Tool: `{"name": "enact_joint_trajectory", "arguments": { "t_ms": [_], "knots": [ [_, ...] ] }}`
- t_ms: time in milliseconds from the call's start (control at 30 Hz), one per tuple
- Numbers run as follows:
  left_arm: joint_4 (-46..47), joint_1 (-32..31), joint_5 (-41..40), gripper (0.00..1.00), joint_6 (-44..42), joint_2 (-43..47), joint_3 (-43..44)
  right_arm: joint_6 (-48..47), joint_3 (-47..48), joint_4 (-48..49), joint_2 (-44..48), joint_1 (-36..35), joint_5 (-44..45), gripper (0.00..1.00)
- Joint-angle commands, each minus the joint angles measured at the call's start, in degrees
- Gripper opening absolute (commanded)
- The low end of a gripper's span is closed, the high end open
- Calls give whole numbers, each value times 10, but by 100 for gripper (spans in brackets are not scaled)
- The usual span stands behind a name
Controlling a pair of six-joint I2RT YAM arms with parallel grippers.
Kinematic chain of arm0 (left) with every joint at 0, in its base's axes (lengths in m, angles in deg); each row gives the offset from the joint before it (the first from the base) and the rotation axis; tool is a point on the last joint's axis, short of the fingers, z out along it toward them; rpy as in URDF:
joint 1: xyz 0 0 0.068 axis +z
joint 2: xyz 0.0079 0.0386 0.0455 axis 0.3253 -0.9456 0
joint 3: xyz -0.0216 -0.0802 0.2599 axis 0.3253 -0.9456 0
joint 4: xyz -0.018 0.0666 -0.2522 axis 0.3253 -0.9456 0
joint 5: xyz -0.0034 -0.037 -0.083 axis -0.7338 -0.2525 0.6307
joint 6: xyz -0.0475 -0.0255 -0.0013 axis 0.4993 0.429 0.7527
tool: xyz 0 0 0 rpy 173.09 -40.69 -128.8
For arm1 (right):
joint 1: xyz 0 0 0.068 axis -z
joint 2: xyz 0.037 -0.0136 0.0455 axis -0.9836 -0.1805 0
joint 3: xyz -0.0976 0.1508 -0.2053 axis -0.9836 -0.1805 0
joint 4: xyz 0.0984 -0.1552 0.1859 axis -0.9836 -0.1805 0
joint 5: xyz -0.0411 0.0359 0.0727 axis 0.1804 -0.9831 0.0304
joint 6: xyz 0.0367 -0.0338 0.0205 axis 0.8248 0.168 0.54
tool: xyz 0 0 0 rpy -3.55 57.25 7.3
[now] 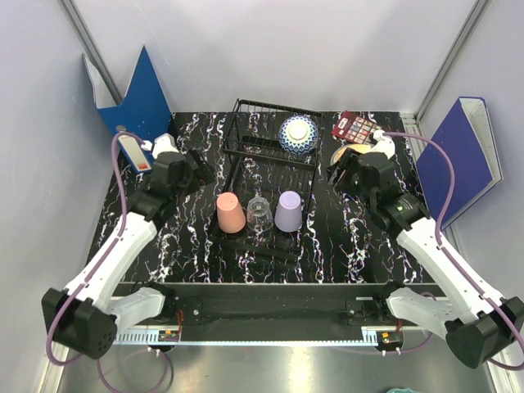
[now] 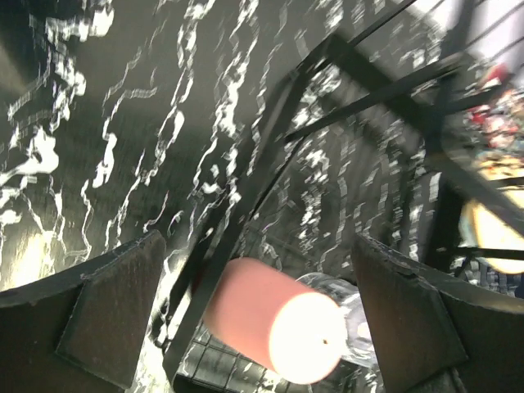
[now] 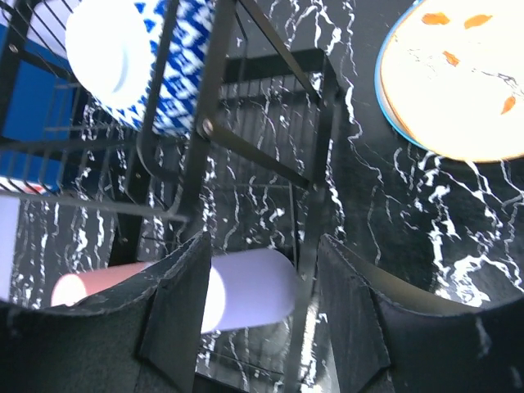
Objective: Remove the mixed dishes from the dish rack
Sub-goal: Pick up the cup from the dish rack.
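Observation:
The black wire dish rack (image 1: pixel 246 155) stands mid-table. A blue-and-white bowl (image 1: pixel 298 133) sits upside down in its raised back part. Three upturned cups stand in a row in its front tray: salmon-pink (image 1: pixel 230 212), clear glass (image 1: pixel 259 214), lavender (image 1: pixel 289 210). A cream orange-patterned plate (image 3: pixel 458 82) lies on the table to the right of the rack. My left gripper (image 1: pixel 203 169) hovers wide open at the rack's left edge, with the salmon cup (image 2: pixel 270 327) below it and apart. At the rack's right edge my right gripper (image 1: pixel 334 173) is open and holds nothing; the lavender cup (image 3: pixel 250 291) shows beyond its fingers.
A dark red palette (image 1: pixel 354 127) lies at the back right beside the plate. Blue binders lean on the left wall (image 1: pixel 135 94) and the right wall (image 1: pixel 463 151). A small white and red label is on the left binder's spine.

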Motion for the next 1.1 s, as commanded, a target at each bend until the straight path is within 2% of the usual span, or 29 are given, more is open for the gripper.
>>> {"name": "enact_joint_trajectory", "arguments": {
  "t_ms": [0, 100, 233, 333, 500, 733, 1067],
  "knots": [
    [-9, -2, -18, 99, 28, -21, -18, -22, -24, -3, 25, -11, 16, 63],
    [-7, -21, -25, 99, 20, -4, -21, -24, -48, -4, 37, -24, 7, 63],
    [-15, -107, -95, 99, -16, 37, -16, -30, -68, -6, 46, -46, 4, 64],
    [-29, -137, -111, 99, -12, 57, -21, -52, -58, -13, 27, -72, 8, 66],
    [-31, -140, -116, 99, 4, 94, -42, -82, -30, -35, -30, -149, 43, 69],
    [-29, -140, -98, 99, -4, 116, -43, -101, -7, -19, -88, -197, 49, 80],
    [-27, -140, -88, 99, -6, 133, -51, -113, 22, 11, -155, -202, 38, 88]
  ]
}}
